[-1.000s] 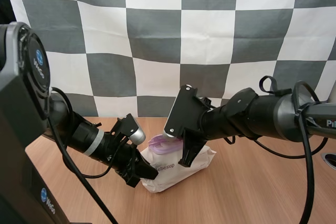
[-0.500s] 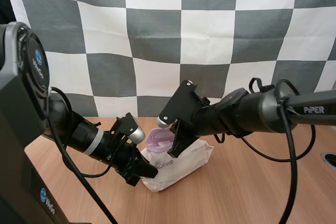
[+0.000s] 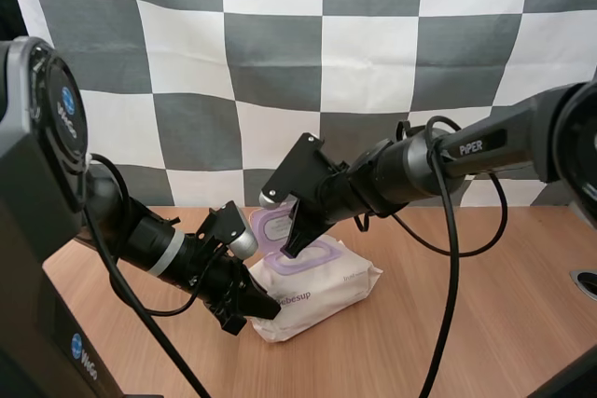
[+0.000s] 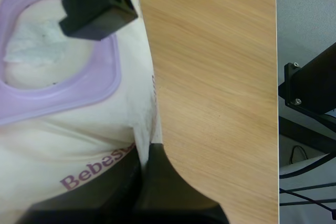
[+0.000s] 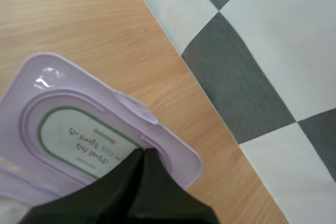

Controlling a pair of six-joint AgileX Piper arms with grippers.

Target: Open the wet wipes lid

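My right claw [image 5: 142,152] is shut and empty in front of the lid [image 5: 79,129], tilted up beyond the pack [image 4: 79,124]; my left claw [image 4: 146,149] clamps its near edge.

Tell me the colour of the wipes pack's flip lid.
Pale lilac plastic flip lid, clearest in the right wrist view.

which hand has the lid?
Neither hand; the right's tips are shut and empty in front of the raised purple lid. The left hand instead clamps the wet wipes pack at its edge seam.
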